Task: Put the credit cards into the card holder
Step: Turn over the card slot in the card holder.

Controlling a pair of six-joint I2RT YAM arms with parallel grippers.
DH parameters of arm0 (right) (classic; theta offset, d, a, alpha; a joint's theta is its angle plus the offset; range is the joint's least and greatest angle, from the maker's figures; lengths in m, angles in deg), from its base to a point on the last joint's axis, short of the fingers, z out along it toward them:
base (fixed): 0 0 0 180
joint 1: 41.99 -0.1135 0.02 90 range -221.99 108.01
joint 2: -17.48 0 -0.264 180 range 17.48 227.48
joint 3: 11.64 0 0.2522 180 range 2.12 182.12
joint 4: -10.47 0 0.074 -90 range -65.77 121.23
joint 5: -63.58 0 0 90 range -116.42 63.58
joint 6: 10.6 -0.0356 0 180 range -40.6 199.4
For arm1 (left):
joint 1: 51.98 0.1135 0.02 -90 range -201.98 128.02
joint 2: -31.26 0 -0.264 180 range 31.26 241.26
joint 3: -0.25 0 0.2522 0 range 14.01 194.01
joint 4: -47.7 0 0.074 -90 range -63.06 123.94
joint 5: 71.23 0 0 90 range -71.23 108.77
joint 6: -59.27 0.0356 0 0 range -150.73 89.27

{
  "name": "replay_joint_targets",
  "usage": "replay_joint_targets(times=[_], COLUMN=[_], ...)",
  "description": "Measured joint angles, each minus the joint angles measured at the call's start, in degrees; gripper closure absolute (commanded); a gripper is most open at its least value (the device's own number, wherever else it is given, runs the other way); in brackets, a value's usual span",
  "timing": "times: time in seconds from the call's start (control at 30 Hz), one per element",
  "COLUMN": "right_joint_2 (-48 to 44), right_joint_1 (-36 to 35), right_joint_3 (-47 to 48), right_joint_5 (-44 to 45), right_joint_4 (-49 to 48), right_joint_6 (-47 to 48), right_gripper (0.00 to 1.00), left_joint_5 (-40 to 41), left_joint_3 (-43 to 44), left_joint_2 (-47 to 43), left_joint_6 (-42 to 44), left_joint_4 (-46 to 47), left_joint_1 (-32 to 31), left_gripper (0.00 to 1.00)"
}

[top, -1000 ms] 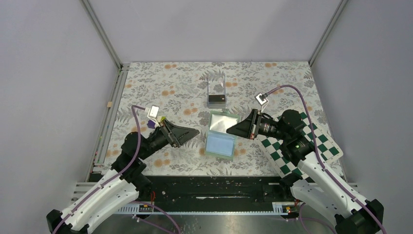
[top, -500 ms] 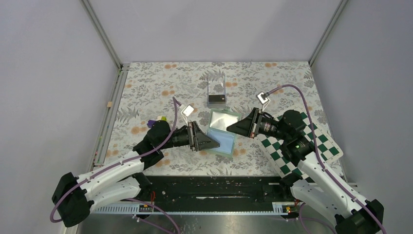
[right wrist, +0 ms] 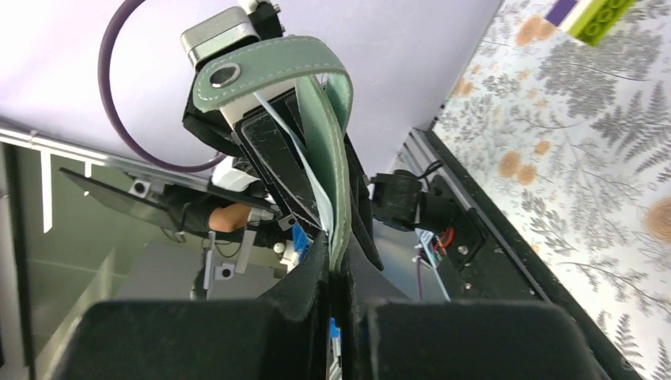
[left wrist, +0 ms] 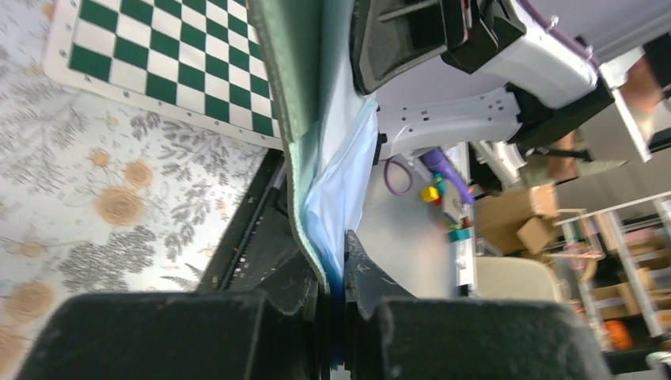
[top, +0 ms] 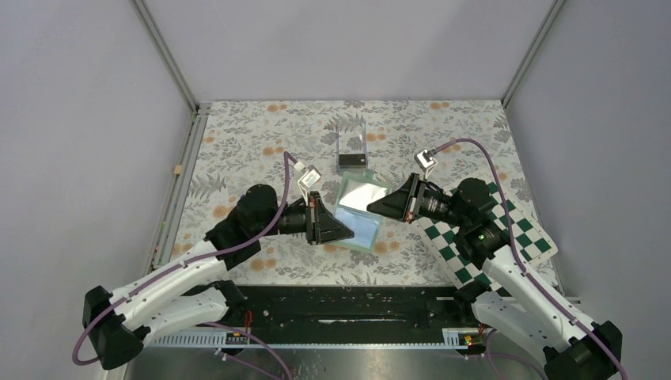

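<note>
Top external view: the flat sage-green card holder point(top: 362, 214), spread open with its smooth pale blue-grey pockets facing up, is at mid-table. The left gripper point(top: 349, 234) is clamped on its near-left edge and the right gripper point(top: 370, 208) on its right edge. A thin black credit card point(top: 353, 161) sits at the foot of the clear acrylic box point(top: 351, 141) just beyond; the chequered board point(top: 526, 237) lies under the right arm, and the floral cloth point(top: 237, 150) extends left to the rail.

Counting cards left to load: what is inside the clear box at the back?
A black card lies at the near end of the clear box; any stacked beneath it are hidden.
</note>
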Motion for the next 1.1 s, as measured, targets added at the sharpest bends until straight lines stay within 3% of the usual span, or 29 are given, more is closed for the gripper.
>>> replay_joint_targets(times=[0.33, 0.4, 0.47, 0.57, 0.63, 0.8, 1.1], right_joint_2=[1.25, 1.22, 1.05, -0.31, -1.11, -0.39, 4.11], right_joint_1=[-0.24, -0.15, -0.07, -0.02, -0.04, -0.09, -0.09], right_joint_3=[-2.01, -2.43, -2.54, -1.97, -0.07, 6.29, 11.50], right_joint_5=[-5.73, -6.29, -7.10, -7.72, -7.63, -7.08, -7.96], right_joint_4=[-11.28, -11.93, -11.43, -6.19, 1.07, 15.54, 29.92], right_joint_6=[-8.37, -8.83, -8.61, -4.87, 0.15, 12.26, 25.46], right_gripper=[1.00, 0.78, 0.65, 0.46, 0.40, 0.35, 0.35], left_joint_5=[1.75, 1.73, 1.68, 1.16, 0.02, -4.28, -11.30], left_joint_3=[5.88, 6.93, 8.59, 10.45, 11.58, 12.72, 13.60], left_joint_2=[-1.20, -0.33, 0.76, 1.99, 3.04, 5.57, 8.17], left_joint_6=[16.98, 19.02, 20.92, 22.14, 22.01, 19.67, 18.12], left_joint_4=[-8.70, -9.94, -12.31, -15.50, -17.03, -19.06, -26.14], left_joint_1=[-0.94, -0.94, -0.92, -0.59, -0.44, -0.02, -0.04], left_gripper=[1.00, 1.00, 1.00, 1.00, 1.00, 1.00, 1.00])
